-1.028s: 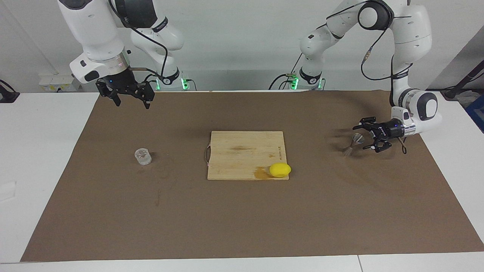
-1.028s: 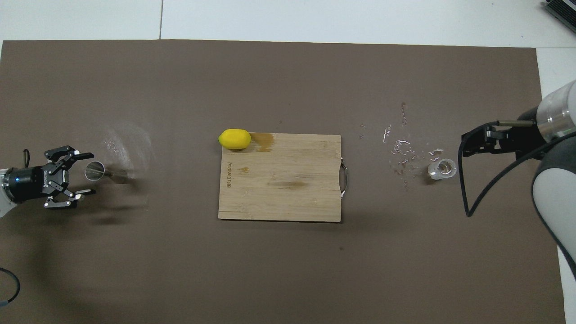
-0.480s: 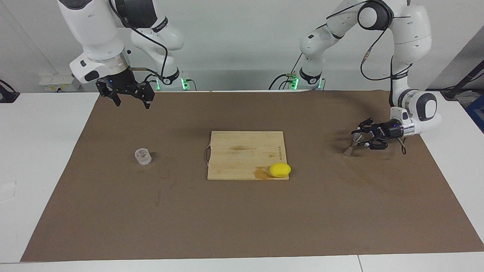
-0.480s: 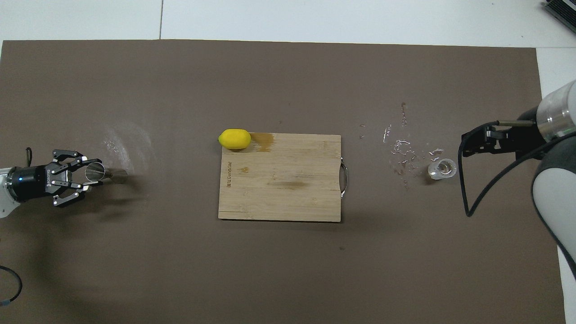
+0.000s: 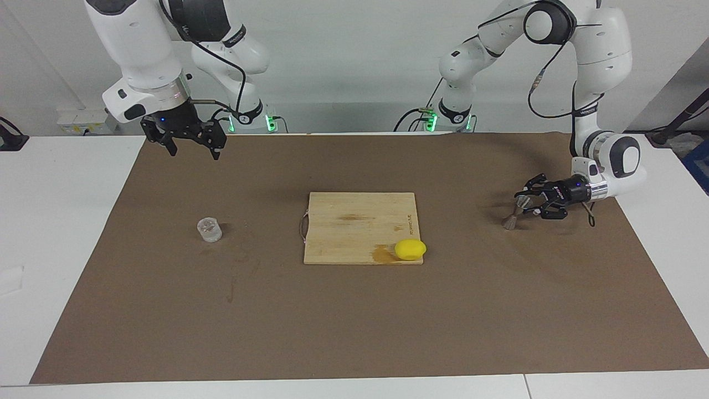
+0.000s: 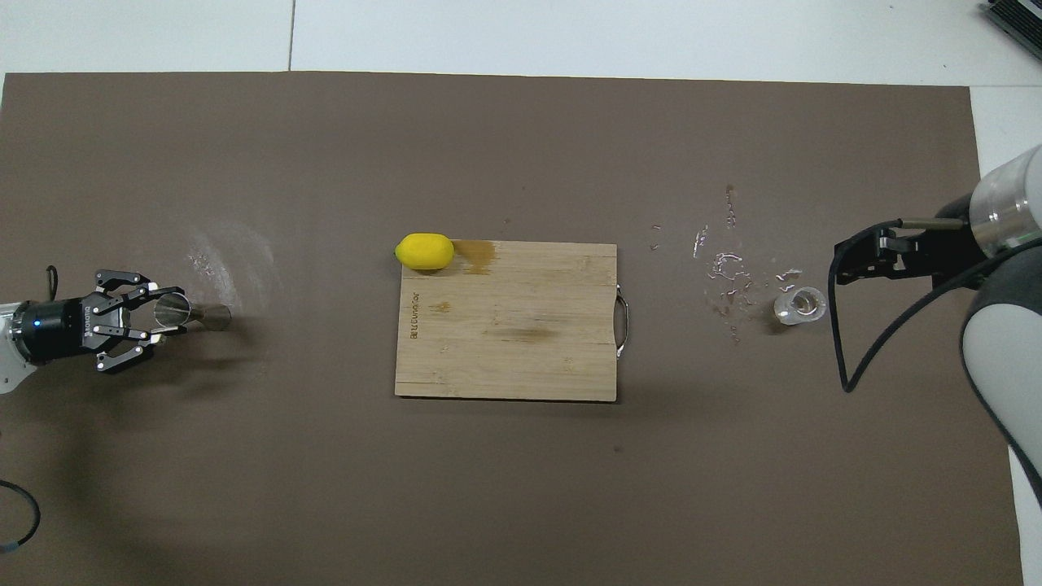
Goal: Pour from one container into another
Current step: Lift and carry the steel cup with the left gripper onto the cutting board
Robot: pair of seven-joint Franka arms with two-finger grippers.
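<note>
Since one second ago the left gripper [image 5: 523, 203] has closed: its fingers, which stood apart on both sides of the jigger [image 5: 514, 213], are now clamped on the upper cone of it. This silvery jigger stands upright, with its lower cone on the brown mat [image 5: 354, 310] toward the left arm's end of the counter [image 5: 55, 221], well apart from the bamboo cutting board [image 5: 354, 221]. From overhead the left gripper [image 6: 155, 313] holds the jigger [image 6: 191, 313] at the open rim.

At the other end, the right gripper [image 5: 191, 141] hangs in the air with its fingers apart, over the mat, and the right arm waits. The glass tumbler [image 5: 209, 229] stands upright on the mat, well apart from the cutting board toward the right arm's end, and nothing touches it. Overhead, small wet drops [image 6: 724, 273] lie on the mat between the tumbler [image 6: 799, 305] and the cutting board [image 6: 505, 342]. One yellow lemon [image 5: 410, 249] lies on the board's corner, beside a dark stain.
</note>
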